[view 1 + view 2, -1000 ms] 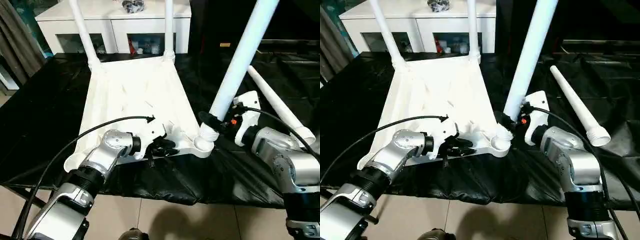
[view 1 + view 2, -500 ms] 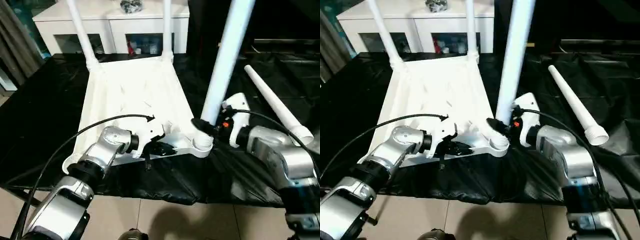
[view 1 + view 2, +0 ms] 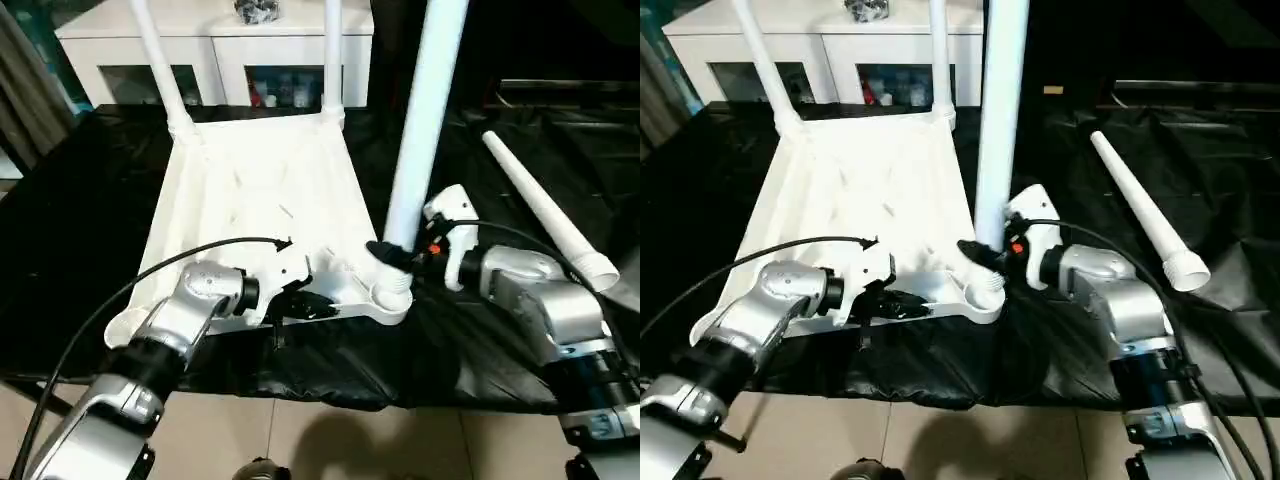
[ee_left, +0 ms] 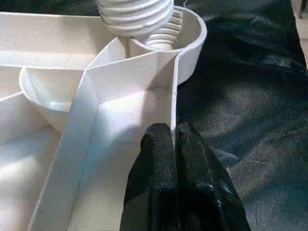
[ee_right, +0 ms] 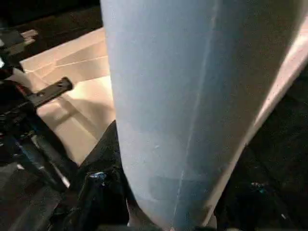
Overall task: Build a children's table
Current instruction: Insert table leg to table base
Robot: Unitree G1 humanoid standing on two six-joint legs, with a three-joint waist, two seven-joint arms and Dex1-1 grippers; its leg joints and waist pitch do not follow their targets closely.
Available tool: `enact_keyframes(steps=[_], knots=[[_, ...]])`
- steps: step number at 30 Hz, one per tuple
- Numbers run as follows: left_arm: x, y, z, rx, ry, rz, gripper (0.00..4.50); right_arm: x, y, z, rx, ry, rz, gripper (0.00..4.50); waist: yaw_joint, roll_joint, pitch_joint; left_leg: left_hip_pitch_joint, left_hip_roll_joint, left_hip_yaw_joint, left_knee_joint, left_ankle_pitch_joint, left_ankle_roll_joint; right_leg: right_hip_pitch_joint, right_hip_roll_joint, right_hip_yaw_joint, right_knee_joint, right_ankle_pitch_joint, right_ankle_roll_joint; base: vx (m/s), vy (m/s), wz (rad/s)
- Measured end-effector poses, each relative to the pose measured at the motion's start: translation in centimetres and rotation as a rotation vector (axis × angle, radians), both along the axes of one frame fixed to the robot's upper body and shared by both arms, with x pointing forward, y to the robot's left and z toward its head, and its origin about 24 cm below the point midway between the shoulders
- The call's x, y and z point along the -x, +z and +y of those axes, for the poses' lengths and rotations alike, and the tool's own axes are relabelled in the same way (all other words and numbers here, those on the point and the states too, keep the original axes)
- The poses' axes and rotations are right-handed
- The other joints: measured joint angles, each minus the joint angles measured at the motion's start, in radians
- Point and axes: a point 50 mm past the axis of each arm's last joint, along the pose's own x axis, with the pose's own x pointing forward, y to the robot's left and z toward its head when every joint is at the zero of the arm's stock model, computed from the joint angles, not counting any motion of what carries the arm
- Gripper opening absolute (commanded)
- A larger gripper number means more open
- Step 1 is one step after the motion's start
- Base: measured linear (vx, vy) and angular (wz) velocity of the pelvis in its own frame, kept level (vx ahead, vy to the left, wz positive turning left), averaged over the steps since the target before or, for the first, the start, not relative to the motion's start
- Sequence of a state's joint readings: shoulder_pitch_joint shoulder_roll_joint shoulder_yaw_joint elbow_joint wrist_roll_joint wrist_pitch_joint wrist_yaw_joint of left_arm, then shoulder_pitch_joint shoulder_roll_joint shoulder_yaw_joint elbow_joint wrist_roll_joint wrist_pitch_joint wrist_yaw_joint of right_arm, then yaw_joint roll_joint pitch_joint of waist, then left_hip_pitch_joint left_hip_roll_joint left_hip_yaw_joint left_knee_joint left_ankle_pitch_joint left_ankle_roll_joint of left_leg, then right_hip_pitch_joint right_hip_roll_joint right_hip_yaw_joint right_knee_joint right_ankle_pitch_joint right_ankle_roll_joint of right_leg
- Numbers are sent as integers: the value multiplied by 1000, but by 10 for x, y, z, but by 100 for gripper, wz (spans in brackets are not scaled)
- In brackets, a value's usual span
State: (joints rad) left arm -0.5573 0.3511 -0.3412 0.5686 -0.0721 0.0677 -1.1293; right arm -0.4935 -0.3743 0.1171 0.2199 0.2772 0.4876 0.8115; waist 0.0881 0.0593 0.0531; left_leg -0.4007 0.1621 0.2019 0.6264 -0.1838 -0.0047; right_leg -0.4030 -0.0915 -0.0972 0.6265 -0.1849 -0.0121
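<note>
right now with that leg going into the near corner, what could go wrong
The leg in the right gripper looks not fully seated in the corner socket: its ribbed end sits high and off to one side of the threaded stub inside. Pressing down could jam or cross-thread it.

The left gripper pinches only the thin rim of the table top, so it might slip and let the top shift.

Upright leg (image 3: pixel 425 110) in right pincer (image 3: pixel 392 257)
</note>
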Motion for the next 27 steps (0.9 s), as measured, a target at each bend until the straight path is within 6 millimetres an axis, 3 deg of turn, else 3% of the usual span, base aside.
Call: enact_keyframes(steps=[27], knots=[[1, 0, -3, 5, 8, 28, 0, 17, -3, -4, -23, 54, 37, 189, 0, 2, -1, 1, 0, 1, -3, 0, 0, 0, 0, 1, -3, 0, 0, 0, 0, 0]])
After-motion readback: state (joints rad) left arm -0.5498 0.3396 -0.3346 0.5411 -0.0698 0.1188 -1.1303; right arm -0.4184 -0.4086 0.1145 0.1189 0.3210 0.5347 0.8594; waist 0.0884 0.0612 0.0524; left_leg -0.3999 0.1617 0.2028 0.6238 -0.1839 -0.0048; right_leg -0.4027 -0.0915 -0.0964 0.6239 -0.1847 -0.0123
